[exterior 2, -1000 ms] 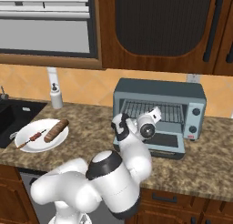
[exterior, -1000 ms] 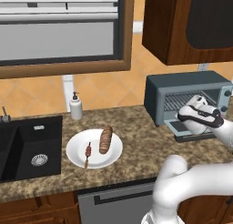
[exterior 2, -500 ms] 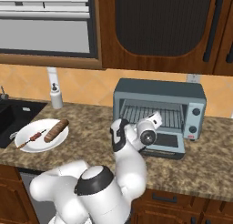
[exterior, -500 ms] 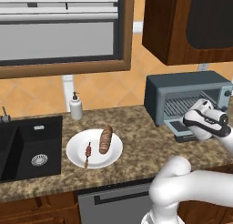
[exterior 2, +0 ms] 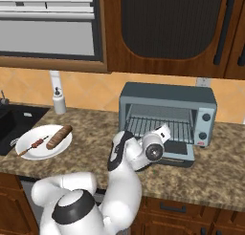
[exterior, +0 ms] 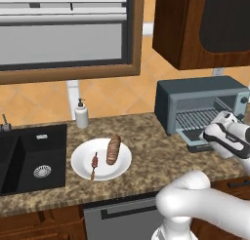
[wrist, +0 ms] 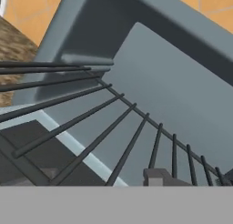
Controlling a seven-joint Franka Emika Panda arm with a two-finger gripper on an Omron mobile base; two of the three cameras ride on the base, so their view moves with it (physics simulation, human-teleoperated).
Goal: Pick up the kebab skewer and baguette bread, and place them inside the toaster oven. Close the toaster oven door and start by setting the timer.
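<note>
Sitting on plate, skewer, baguette, oven open, fingers' state perhaps unclear.

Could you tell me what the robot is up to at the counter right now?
The arm's gripper is at the open toaster oven, holding nothing, with the door folded down and the wire rack bare. The kebab skewer and baguette lie on the white plate by the sink, so nothing is loaded yet.

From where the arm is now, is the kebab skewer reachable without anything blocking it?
Probably yes. The kebab skewer lies uncovered on the plate beside the baguette bread, with bare counter between it and the toaster oven, where the gripper is. The swing across is long, though.
</note>
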